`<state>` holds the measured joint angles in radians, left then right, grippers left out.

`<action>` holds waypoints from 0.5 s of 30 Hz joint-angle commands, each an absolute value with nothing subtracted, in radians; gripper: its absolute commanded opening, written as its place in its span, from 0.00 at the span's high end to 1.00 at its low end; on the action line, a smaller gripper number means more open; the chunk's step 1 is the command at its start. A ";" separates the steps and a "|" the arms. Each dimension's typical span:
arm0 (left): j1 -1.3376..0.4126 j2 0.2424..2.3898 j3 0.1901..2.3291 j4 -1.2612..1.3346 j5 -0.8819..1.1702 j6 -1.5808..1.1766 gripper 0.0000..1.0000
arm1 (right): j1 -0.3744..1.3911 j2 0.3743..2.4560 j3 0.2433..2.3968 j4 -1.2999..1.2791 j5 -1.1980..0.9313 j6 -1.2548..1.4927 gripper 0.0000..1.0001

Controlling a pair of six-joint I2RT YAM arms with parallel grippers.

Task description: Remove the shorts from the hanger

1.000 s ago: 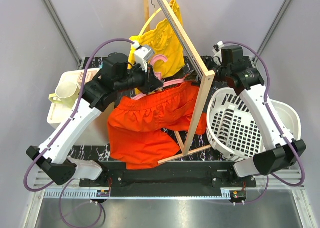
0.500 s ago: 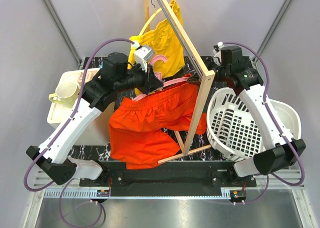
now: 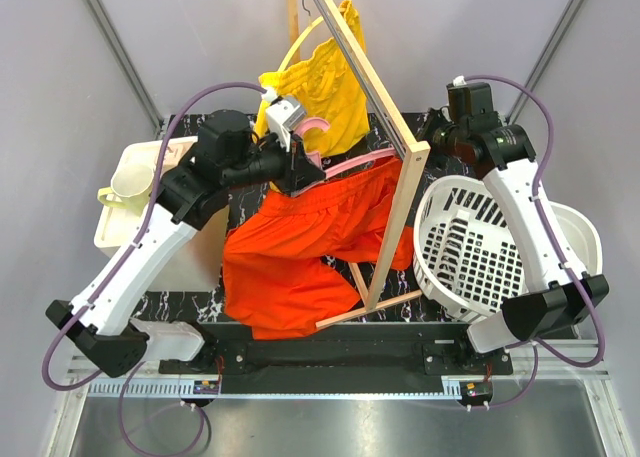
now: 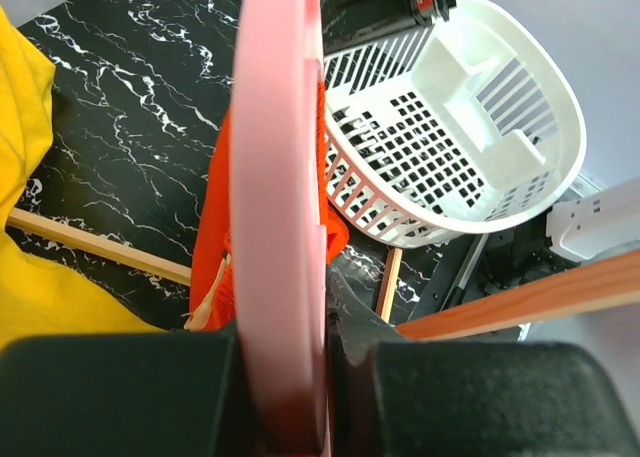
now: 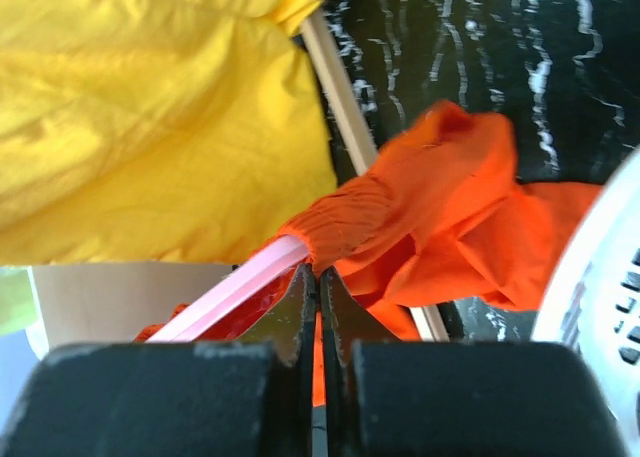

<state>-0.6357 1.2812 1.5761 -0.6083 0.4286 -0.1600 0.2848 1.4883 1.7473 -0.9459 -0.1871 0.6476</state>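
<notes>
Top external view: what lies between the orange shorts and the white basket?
A wooden slat stands there, crossing the right edge of the shorts beside the basket; the top external view shows it.

right pincer (image 5: 318,282): lower centre, fingers nipped together on shorts (image 5: 440,207) waistband | hanger (image 5: 240,282): pink, juts left | yellow shorts (image 5: 140,107): upper left

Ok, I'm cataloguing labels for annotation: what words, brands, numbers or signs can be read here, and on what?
None can be read: no legible text on the shorts, the hanger, the basket or the yellow garment, in any view.
</notes>
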 commanded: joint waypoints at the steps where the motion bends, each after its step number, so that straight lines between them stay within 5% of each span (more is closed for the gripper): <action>1: -0.640 1.194 1.571 -0.548 0.462 -0.147 1.00 | 0.219 1.497 1.720 -0.976 -0.087 0.607 1.00; 8: -0.615 1.147 1.534 -0.500 0.353 -0.207 1.00 | 0.206 1.485 1.657 -0.914 -0.245 0.578 1.00; 15: -0.546 1.147 1.516 -0.388 0.486 -0.319 1.00 | 0.201 1.445 1.618 -0.925 -0.219 0.569 1.00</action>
<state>-0.5701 1.1965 1.5085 -0.5434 0.3977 -0.2424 0.2234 1.4876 1.6173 -0.9424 -0.2699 0.6083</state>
